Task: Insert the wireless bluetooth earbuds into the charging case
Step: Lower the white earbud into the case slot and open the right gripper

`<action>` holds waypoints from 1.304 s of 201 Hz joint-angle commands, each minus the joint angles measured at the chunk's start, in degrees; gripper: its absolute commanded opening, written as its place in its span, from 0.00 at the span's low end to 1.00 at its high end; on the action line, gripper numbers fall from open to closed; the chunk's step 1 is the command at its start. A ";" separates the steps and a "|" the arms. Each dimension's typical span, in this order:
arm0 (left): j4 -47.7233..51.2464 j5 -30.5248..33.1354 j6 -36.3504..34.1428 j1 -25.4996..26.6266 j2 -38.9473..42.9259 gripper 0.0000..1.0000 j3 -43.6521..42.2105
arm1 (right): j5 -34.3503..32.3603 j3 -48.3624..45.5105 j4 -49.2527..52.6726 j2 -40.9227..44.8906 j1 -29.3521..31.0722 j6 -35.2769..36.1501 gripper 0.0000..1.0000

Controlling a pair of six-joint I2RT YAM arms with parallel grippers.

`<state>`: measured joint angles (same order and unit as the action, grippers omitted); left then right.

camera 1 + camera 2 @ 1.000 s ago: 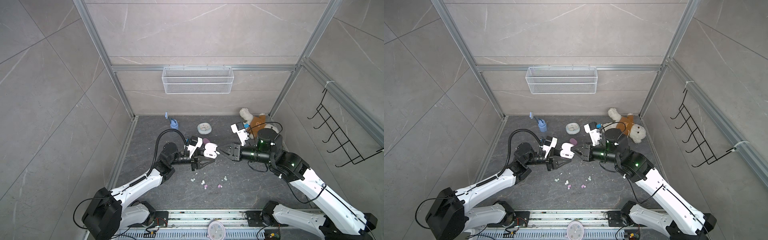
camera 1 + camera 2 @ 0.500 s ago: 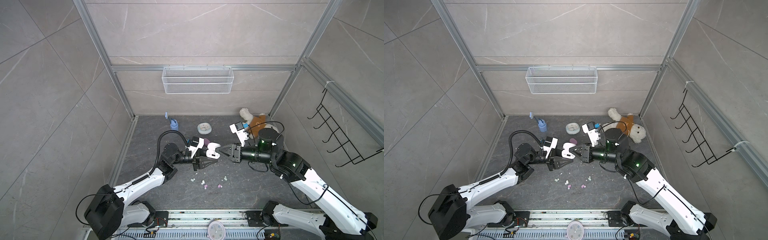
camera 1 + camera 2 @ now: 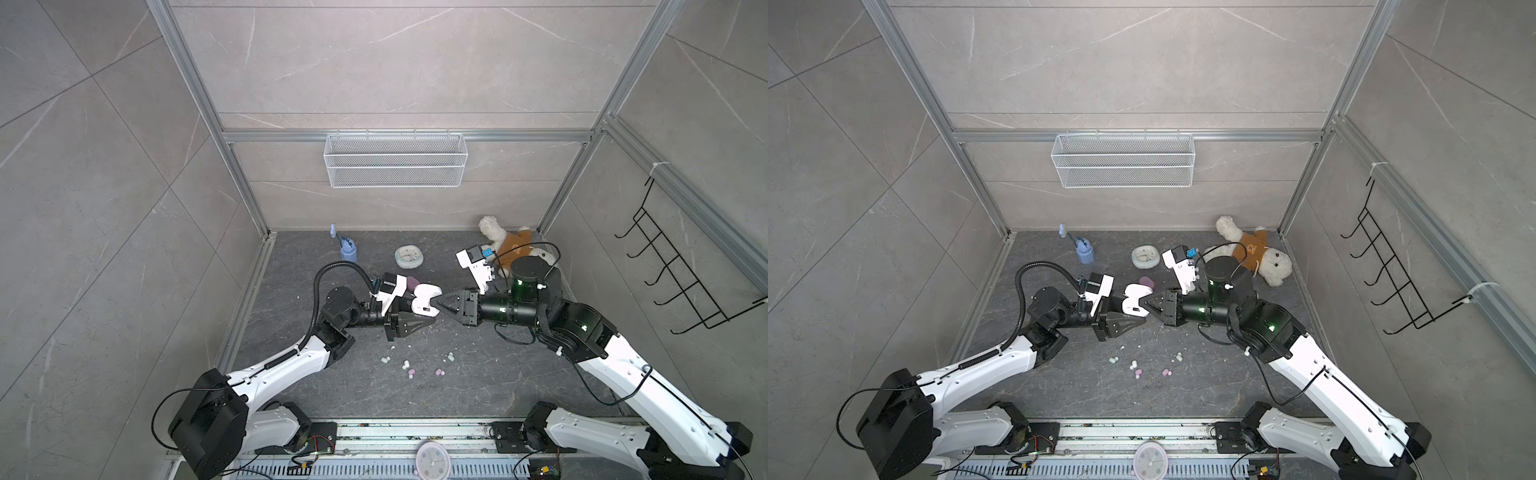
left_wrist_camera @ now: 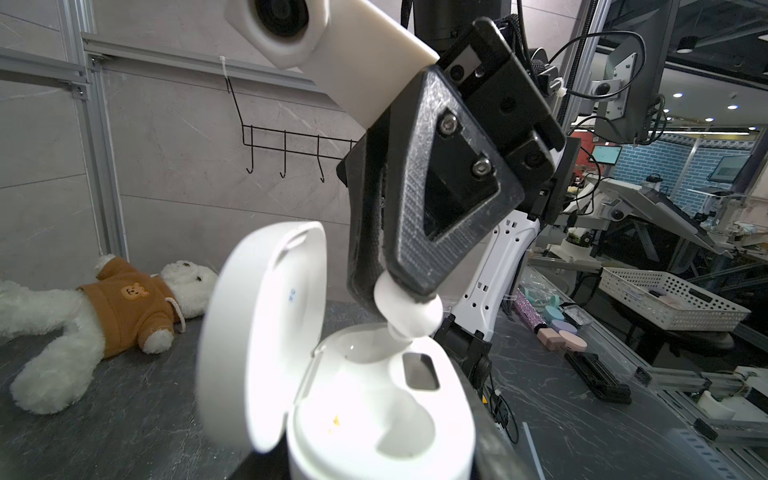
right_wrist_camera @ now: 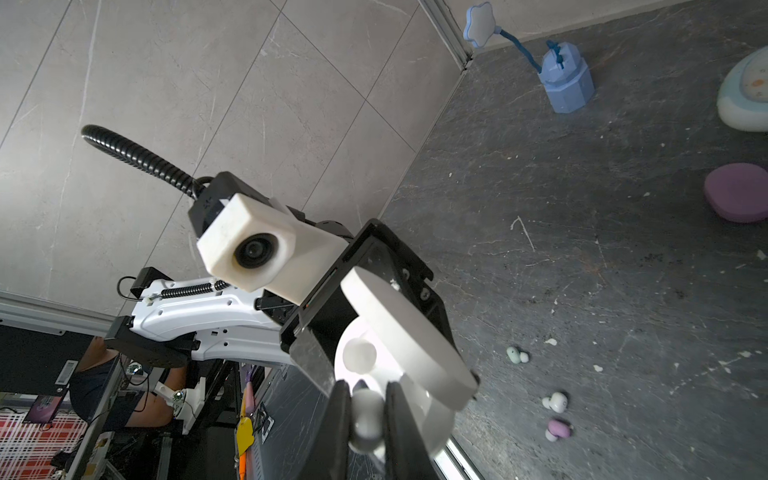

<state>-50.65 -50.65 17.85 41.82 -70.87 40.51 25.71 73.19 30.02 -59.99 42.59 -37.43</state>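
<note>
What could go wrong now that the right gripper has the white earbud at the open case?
1. The white earbud is pinched only at the very tips of the right gripper, tilted over its well; it may slip out and drop to the floor.
2. The open lid stands close beside that gripper, so pressing in could bump it.
3. The charging case is held up only by the left gripper; a hard push might twist it.
</note>
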 commanded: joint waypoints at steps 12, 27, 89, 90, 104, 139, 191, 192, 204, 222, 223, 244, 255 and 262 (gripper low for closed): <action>-5.28 0.15 1.41 0.25 0.21 0.30 1.78 | -1.82 1.75 1.66 -0.66 0.57 1.39 0.11; -5.01 0.18 1.32 0.23 0.45 0.30 1.84 | -2.31 1.84 1.85 -0.59 0.59 1.37 0.12; -4.19 0.35 0.70 0.27 1.17 0.30 1.94 | -1.97 2.44 3.68 -1.62 0.75 1.96 0.16; -4.19 0.36 0.70 0.23 1.22 0.30 1.94 | -1.98 2.51 3.71 -1.62 0.79 1.99 0.16; -4.00 0.41 0.63 0.25 1.33 0.30 2.01 | -2.16 2.64 4.07 -1.75 0.88 2.09 0.20; -3.54 0.19 0.62 0.36 1.44 0.30 2.11 | -3.07 3.88 4.99 -2.14 0.97 2.37 0.31; -1.73 -0.58 -0.20 1.06 1.27 0.30 2.73 | -4.17 4.88 5.79 -2.84 0.93 2.43 0.51; -1.68 -0.63 -0.23 1.15 1.26 0.30 2.73 | -4.18 4.91 5.81 -2.89 0.92 2.44 0.51; -1.34 -0.72 -0.22 1.39 1.26 0.30 2.73 | -4.27 5.27 6.01 -3.02 1.01 2.44 0.56; -1.23 -0.79 -0.22 1.60 1.26 0.30 2.73 | -4.49 5.78 6.32 -3.53 1.08 2.52 0.61; -1.21 -0.78 -0.24 1.64 1.31 0.30 2.73 | -4.55 5.80 6.34 -3.59 1.04 2.48 0.61; -0.53 -0.68 -0.66 1.67 1.50 0.30 2.73 | -5.27 6.35 6.87 -3.75 1.10 2.80 0.66; -0.03 -0.75 -0.82 1.67 1.60 0.30 2.65 | -5.49 6.56 6.83 -3.68 1.13 2.80 0.67; 0.19 -0.68 -1.02 1.65 1.66 0.30 2.56 | -5.50 6.76 6.86 -3.73 1.15 2.88 0.68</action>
<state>-47.97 -49.52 18.41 42.70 -70.85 40.51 22.76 78.15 35.86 -63.18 43.81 -35.73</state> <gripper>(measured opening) 0.410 0.664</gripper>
